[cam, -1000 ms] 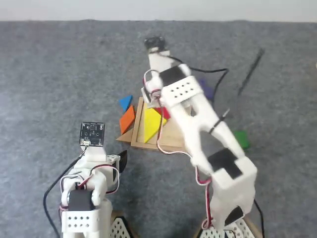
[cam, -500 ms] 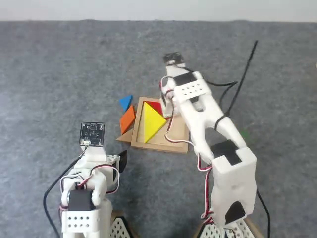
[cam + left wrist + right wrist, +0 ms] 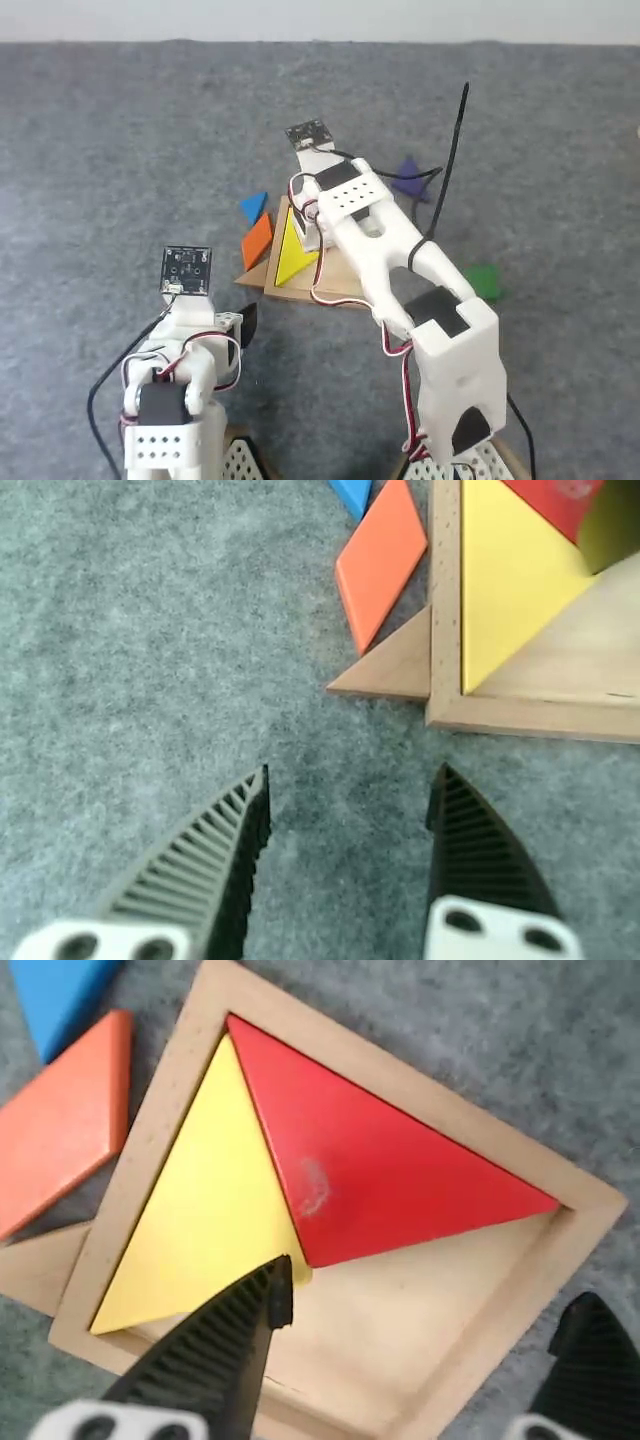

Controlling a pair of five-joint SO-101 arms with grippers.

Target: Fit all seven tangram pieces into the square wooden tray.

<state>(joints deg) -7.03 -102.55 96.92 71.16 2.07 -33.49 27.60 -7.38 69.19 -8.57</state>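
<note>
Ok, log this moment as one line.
tray: yellow triangle, red triangle inside; outside: orange piece, blue piece, tan triangle, purple piece, green piece; right pincer: open over tray; left pincer: open

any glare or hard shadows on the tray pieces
Right wrist view: one pale spot, sheen or scuff, on the red triangle; yellow triangle evenly lit. High view: flat light, no hard shadow on the carpet.

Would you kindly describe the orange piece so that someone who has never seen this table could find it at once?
Find the square wooden tray in the middle of the grey table. Just outside the rim that the yellow triangle lies against, the orange piece sits between a blue triangle and a plain wooden triangle. It alone is a parallelogram; both neighbours are triangles.
</note>
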